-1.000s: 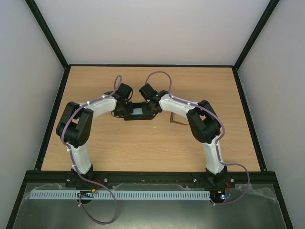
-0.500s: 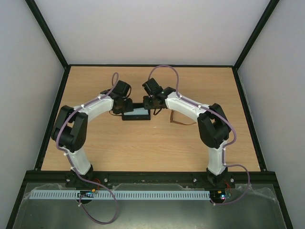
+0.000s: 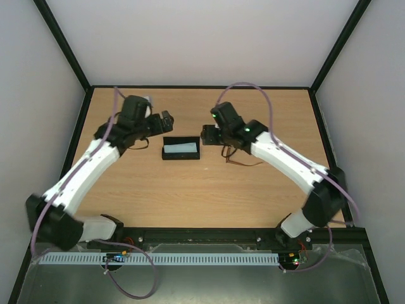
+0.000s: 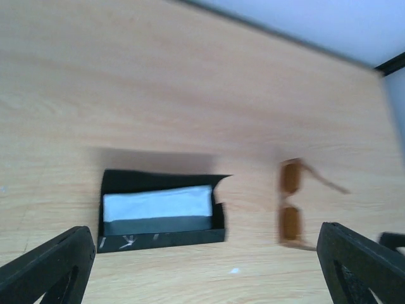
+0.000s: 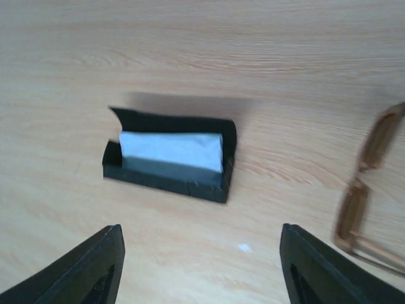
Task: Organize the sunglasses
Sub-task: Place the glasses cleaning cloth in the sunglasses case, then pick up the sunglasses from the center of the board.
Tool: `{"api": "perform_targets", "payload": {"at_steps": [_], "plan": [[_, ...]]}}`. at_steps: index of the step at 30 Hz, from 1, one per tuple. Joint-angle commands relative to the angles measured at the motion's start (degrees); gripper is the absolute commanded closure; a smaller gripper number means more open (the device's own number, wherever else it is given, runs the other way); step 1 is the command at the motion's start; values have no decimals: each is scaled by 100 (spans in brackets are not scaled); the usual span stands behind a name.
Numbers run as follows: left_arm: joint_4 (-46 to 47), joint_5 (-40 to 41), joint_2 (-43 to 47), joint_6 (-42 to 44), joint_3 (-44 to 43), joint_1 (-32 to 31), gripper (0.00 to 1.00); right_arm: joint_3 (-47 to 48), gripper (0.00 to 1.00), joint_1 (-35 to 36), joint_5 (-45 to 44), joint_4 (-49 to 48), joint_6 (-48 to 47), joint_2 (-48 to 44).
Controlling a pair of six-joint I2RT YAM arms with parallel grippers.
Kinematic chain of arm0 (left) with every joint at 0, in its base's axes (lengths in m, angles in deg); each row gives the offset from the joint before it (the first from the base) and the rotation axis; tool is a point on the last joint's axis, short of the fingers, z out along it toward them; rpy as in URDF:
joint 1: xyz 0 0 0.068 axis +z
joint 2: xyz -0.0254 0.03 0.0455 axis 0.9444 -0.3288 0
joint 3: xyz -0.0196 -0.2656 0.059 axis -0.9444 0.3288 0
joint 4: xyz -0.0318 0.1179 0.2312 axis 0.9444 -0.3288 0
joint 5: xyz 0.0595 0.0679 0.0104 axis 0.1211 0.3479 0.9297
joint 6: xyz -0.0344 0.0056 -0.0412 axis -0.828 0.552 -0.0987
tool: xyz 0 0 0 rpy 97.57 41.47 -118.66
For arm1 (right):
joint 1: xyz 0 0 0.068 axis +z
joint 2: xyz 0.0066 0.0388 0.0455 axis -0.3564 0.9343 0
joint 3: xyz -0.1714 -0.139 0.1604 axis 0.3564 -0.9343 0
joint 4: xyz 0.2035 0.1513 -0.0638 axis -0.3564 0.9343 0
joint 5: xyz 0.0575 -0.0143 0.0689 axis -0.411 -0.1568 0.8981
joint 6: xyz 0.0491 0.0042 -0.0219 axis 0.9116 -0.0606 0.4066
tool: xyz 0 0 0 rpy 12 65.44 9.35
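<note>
— What lies nearest us on the table?
— The sunglasses. They lie flat just right of the black case, apart from it and partly hidden by our right arm in the overhead view. Their lens front runs roughly near to far. One temple arm points right, away from the case.
— And the case?
— A touch farther back. It is open, with its long axis left to right, so crosswise to the lens front. The light blue cloth lies inside it.
— Our hands?
— Farther back again. Our right gripper hovers by the case's right end, jaws apart with nothing between them. Our left gripper is back and to the left, jaws spread very wide, also empty.
— Which arm do we send?
— The right, we judge. The glasses lie on its side, near its fingers, whereas the left would have to reach across the case. We expect they need turning to line up with the case.
</note>
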Motion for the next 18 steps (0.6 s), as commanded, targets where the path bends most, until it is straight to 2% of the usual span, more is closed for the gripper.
{"api": "perform_targets", "payload": {"at_steps": [1,4,5,11,15,18], "plan": [[-656,-462,1062,-99,-60,32,1,-826,22,-16,126,629,232,-1168],[-980,-637,1603,-245,328,32,1,-1582,3,-15,278,662,601,-1956],[-1000,-745,1813,-309,555,25,1,-1827,1,-15,351,667,750,-2198],[-1110,-1110,3164,-818,1917,-11,1,-2983,1,-11,791,571,1421,-3245],[-975,-1362,3603,-1052,2535,-20,1,-3479,2,-10,944,350,1567,-3338],[-662,-1490,3651,-1218,3011,-20,1,-3465,1,-33,895,154,1533,-3023]]}}
